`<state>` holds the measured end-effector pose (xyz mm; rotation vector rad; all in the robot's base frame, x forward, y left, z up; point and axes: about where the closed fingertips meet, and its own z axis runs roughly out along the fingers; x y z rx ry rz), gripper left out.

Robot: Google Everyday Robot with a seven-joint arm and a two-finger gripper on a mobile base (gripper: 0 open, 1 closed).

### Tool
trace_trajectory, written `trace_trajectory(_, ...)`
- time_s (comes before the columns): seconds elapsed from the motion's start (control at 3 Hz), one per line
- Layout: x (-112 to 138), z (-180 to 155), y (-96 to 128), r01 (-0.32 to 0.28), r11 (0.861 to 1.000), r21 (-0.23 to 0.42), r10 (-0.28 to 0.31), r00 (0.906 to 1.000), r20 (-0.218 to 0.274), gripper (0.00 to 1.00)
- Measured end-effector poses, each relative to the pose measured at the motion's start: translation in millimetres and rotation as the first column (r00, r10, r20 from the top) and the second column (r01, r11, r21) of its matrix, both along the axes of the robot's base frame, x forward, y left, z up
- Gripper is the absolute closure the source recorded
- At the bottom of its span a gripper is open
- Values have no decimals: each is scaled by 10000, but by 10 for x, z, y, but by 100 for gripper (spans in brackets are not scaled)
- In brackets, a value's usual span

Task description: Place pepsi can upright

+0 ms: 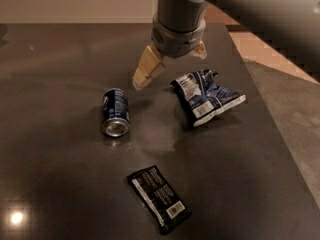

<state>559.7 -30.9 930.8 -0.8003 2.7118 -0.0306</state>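
Gripper: my gripper (171, 68) hangs over the surface (60, 184), behind the pepsi can (115, 112) and just beside the snack bag (205, 96).
Fingers: my fingers (147, 70) look spread, with nothing between them.
Can: on its side, left of the bag, silver end toward the camera, untouched.
Risk: it is round, so a nudge from one finger could roll it away. An off-centre pinch might squirt it out.
Bag: a low pass could snag it.
Wrapper: the black wrapper (159, 198) lies well apart.

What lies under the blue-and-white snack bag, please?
Only the dark table shows around the snack bag; anything beneath it is covered. The gripper hangs beside it, toward the pepsi can, jaws open.
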Motion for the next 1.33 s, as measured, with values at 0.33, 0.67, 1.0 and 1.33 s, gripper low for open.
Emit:
trace_trajectory(0.33, 55, -15, 58, 308, 9992, 266, -305, 9994, -140, 0)
trace_trajectory(0.67, 156, -65, 266, 698, 9957, 611, -670, 9966, -473, 0)
trace_trajectory(1.0, 227, -104, 440, 992, 9915, 837, -929, 9928, -754, 0)
trace_trajectory(1.33, 286, -150, 634, 1246, 9871, 1003, -1136, 9876, -1086, 0)
